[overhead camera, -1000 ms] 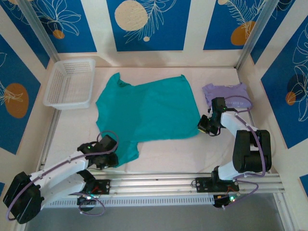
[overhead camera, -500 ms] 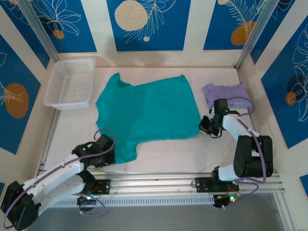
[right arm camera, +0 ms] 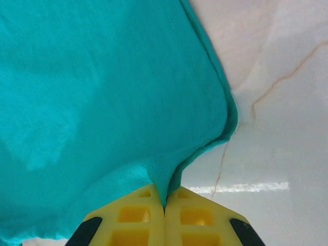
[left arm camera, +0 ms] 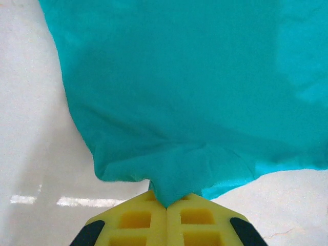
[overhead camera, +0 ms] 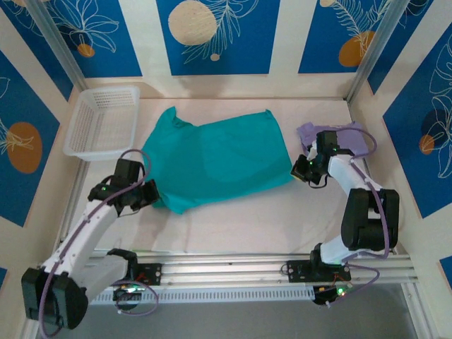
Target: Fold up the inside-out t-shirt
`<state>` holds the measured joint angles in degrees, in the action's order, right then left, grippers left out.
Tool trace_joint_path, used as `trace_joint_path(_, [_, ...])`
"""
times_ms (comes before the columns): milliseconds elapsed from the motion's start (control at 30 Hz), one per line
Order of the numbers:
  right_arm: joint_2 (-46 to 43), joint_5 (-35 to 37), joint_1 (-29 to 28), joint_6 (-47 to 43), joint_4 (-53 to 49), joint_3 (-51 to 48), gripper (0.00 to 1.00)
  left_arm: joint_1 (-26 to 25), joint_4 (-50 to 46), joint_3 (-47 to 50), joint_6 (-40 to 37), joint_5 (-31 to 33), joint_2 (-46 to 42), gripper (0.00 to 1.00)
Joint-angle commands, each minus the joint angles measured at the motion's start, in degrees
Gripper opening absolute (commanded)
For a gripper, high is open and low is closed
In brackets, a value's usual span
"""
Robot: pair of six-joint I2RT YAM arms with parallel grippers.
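Table (overhead camera: 233, 226): pale, marbled top is reaching from the arm bases out to the walls and is carrying the cloth and the basket.
Rail (overhead camera: 233, 268): aluminium bar is running along the near edge, with both arm bases sitting on it.
Left gripper (overhead camera: 143, 195): is working at the near-left corner of the teal t-shirt (overhead camera: 219, 159). Its yellow fingers (left arm camera: 133, 223) are pressing together in the wrist view, and a bunched fold of teal cloth is being pinched between them.
Right gripper (overhead camera: 301, 169): is sitting at the t-shirt's near-right corner, a little farther out than the left one. Its fingers (right arm camera: 133, 223) are closing tight on the hemmed edge, which is curling up into the pinch.
Teal t-shirt: is lying spread across the middle of the table between the two grippers. One sleeve is pointing to the far left. The near edge is running slanted from the left pinch up to the right one, and the cloth is puckering where each gripper is gripping it.
Lavender shirt (overhead camera: 353, 138): is lying folded at the far right, just beyond the right gripper and partly under that arm.
Basket (overhead camera: 106, 90): white plastic mesh, is sitting at the far left, near the t-shirt's sleeve but apart from it.
Wall panels (overhead camera: 212, 35): blue, with white leaf drawings and round cream and orange shapes, are enclosing the table on three sides.
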<state>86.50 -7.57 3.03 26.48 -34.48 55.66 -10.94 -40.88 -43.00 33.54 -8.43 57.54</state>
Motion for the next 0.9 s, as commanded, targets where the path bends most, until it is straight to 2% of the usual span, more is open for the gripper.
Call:
trace_joint_path(0, [2.11, -1.28, 0.31, -0.90, -1.21, 3.24, 0.05, 3.57, 3.55, -2.86, -4.93, -4.98, 3.14, 0.00])
trace_joint_path(333, [9.67, -1.35, 0.05, -0.84, -0.67, 9.31, 0.06, 7.34, 11.00, -10.69, -5.41, -5.85, 15.22, 0.00])
trace_joint_path(567, [17.83, -1.54, -0.43, 0.89, 1.70, 16.94, 0.06, 9.62, 17.13, -19.09, -4.20, -4.81, 28.44, 0.00])
trace_joint_path(600, [19.30, -1.39, -0.37, 1.02, 1.61, 18.42, 0.08, 9.62, 17.37, -20.65, -4.13, -4.21, 30.88, 0.02])
trace_joint_path(667, [23.17, -1.57, -0.70, 1.03, 1.18, 22.23, 0.15, 9.82, 18.30, -23.27, -3.94, -3.80, 35.60, 0.13])
trace_joint_path(733, [26.20, -1.62, -0.74, 0.58, 0.30, 25.53, 0.23, 10.07, 18.18, -25.77, -4.33, -2.95, 38.86, 0.17])
trace_joint_path(867, [26.82, 2.46, -0.61, -1.22, -1.86, 28.87, 0.32, 10.34, 18.24, -26.53, -4.87, 1.63, 39.13, 0.31])
